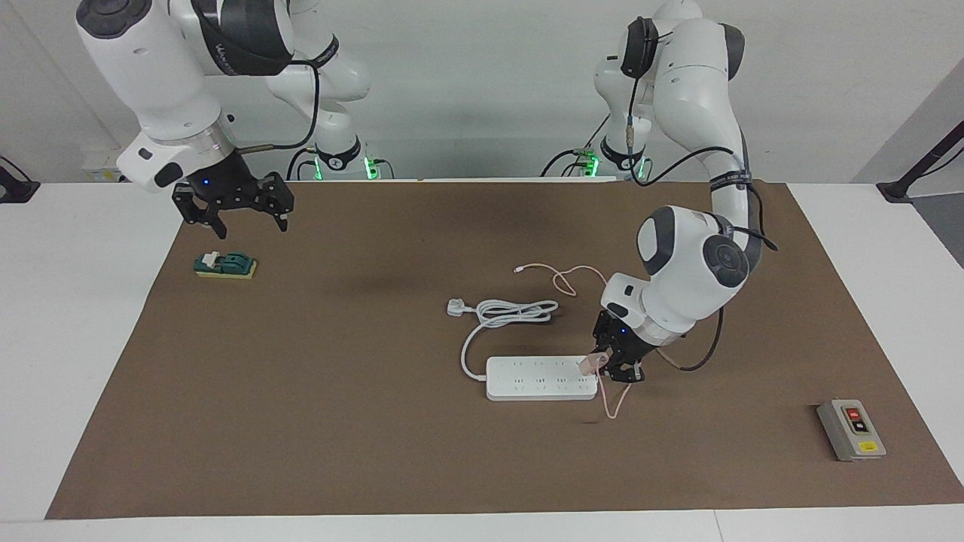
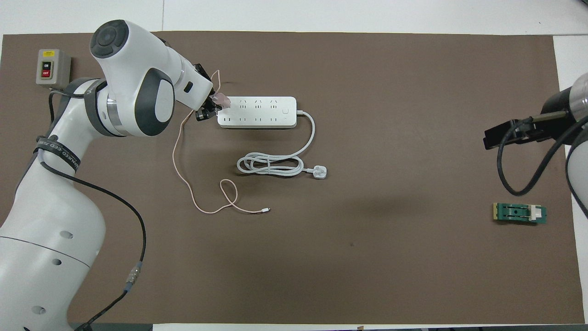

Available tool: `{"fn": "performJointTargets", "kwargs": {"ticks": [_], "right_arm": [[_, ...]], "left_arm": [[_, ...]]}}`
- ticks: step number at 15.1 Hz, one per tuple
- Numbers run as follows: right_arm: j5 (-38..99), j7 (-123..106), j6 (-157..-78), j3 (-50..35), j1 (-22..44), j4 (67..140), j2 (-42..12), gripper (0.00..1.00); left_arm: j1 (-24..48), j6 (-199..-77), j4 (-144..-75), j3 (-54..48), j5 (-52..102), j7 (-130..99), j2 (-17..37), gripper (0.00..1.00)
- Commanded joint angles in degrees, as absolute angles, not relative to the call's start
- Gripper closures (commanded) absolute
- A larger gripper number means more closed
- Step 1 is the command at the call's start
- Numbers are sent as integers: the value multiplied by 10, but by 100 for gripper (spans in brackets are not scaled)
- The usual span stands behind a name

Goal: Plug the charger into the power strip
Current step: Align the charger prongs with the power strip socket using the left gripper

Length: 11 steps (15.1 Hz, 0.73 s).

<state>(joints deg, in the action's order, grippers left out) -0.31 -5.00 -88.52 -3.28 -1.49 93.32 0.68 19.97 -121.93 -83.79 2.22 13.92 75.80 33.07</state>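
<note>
Two fingers of the left gripper (image 1: 607, 366) pinch the charger (image 1: 592, 363) over the power strip (image 1: 541, 378), at its end toward the left arm; seemingly light, rigid, best held by its sides. Right gripper (image 1: 242, 214) moves, open

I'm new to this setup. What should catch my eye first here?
The left hand holds a small pale-pink cube charger over the end of the long white power strip mid-mat, its thin pink cable trailing. The right hand hangs open above a small green block.
</note>
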Motion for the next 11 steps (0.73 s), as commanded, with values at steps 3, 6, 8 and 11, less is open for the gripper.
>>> {"fn": "performJointTargets", "kwargs": {"ticks": [3,6,8,11], "right_arm": [[-27,-61,-891,-39,-22,1006,46,0],[-41,-62,-894,-40,-25,977,30,0],[-40,-62,-892,-40,-26,976,29,0],[-40,-62,-893,-40,-30,976,28,0]], "left_arm": [[208,-1235,-889,30,102,795,294,96],[216,-1242,-901,29,102,788,290,96],[217,-1245,-904,29,102,786,287,96],[224,-1242,-910,29,103,787,285,96]]}}
